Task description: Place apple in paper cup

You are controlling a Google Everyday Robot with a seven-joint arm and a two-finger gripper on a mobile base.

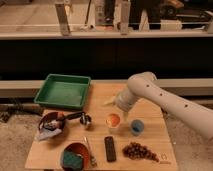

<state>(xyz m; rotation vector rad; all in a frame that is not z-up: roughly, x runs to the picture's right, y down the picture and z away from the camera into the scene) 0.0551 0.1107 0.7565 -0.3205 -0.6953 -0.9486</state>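
The robot's pale two-finger gripper hangs over the middle of the wooden table, at the end of the white arm reaching in from the right edge; whether it is spread or pinched I cannot tell; just below it, toward the near edge, stands the small whitish tapered paper cup, upright, its mouth filled with orange, likely the small round orange-yellow apple, seated there because it nearly matches the rim; a shorter blue cup sits just right; dark purple grapes lie toward the near right corner; a green tray fills the far left corner.
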